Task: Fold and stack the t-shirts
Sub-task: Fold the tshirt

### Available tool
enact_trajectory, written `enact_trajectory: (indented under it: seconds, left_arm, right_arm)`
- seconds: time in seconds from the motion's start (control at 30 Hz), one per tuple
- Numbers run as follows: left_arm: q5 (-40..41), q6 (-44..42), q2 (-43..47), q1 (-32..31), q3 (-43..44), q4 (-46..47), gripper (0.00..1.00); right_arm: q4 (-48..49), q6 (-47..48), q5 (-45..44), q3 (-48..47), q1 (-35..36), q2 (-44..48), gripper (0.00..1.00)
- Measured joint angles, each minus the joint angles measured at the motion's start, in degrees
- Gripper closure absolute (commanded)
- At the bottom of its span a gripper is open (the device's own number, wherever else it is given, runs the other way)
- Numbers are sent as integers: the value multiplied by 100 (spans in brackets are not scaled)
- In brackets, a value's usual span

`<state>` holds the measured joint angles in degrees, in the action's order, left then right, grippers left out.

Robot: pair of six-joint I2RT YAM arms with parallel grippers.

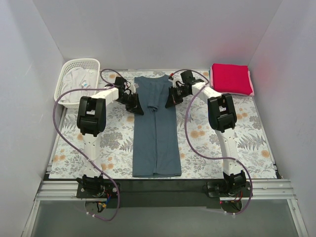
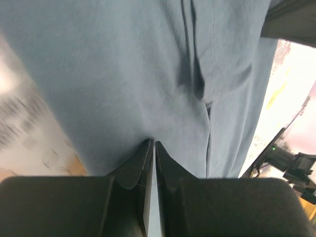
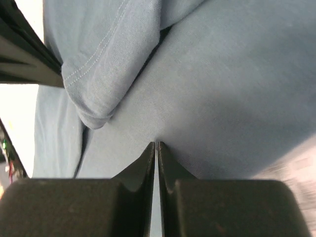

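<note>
The dark slate blue t-shirt (image 1: pixel 157 138) lies as a long narrow strip down the middle of the table, its sleeves folded in near the far end. My left gripper (image 1: pixel 137 106) is at its left edge near the far end, and my right gripper (image 1: pixel 171 98) is at its right edge opposite. In the left wrist view the left gripper (image 2: pixel 154 143) is shut on the blue cloth (image 2: pixel 123 74). In the right wrist view the right gripper (image 3: pixel 156 144) is shut on the blue cloth (image 3: pixel 222 98) beside a folded sleeve (image 3: pixel 98 59). The crimson red t-shirt (image 1: pixel 229 78) lies folded on the pale pink one (image 1: pixel 252 89) at the back right.
The white lattice basket (image 1: pixel 81 61) stands at the back left with pale cloth inside. The grey-and-orange floral cloth (image 1: pixel 113 133) covers the table. White walls close in the left, right and back sides. The arm bases sit at the near edge.
</note>
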<state>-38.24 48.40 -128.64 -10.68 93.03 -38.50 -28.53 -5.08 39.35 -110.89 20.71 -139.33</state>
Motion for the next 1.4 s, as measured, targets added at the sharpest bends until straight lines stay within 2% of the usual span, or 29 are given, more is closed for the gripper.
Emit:
enact_trajectory:
  seconds: [0.2,0.4,0.5,0.57,0.6,0.67,0.7,0.73,0.77,0.83,0.93,1.0,1.13,1.17,1.3,1.4]
  left_arm:
    - [-168,22,-546,138,855,42,94]
    - [-175,42,-1001,164,1628,7,94]
    - [-162,48,-1152,203,1895,-11,91]
    - [-184,55,-1189,234,1969,0,87]
    - [-186,57,-1189,247,1971,4,80]
    - [-286,85,-1156,262,1954,42,71]
    - [-295,87,-1099,262,1893,81,62]
    - [-315,68,-1005,264,1808,122,57]
    - [-306,39,-890,271,1722,136,52]
    - [-302,-42,-522,317,1405,258,38]
    - [-396,-199,367,492,839,415,27]
    - [-540,-330,1263,723,431,588,15]
    - [-730,-612,3003,1250,-214,1152,12]
    - [-704,-704,3456,1357,-437,1342,2]
    - [-527,-1248,4894,1344,-1427,1794,2]
    - [-896,-2201,5451,1231,-1941,1451,2]
  right_arm:
    - [199,-151,7,-909,-210,-560,84]
    - [494,-221,-26,-1263,-238,-798,79]
    - [623,-227,-70,-1397,-238,-872,70]
    - [647,-199,-166,-1480,-240,-887,61]
    - [654,-162,-195,-1508,-238,-887,57]
    - [669,-72,-278,-1534,-238,-855,41]
    - [662,7,-284,-1530,-240,-811,35]
    - [660,118,-356,-1475,-240,-697,23]
    - [636,157,-387,-1440,-243,-621,19]
    - [553,474,-496,-1108,-240,-114,11]
    - [271,1056,-682,-717,-205,883,2]
    - [76,1657,-918,-444,-122,1821,2]
    - [-46,2583,-1257,330,234,3807,2]
    - [-44,2804,-1268,560,350,4277,2]
    - [-144,3626,-1331,1690,629,5720,2]
    - [-302,4131,-1742,2625,1027,6288,2]
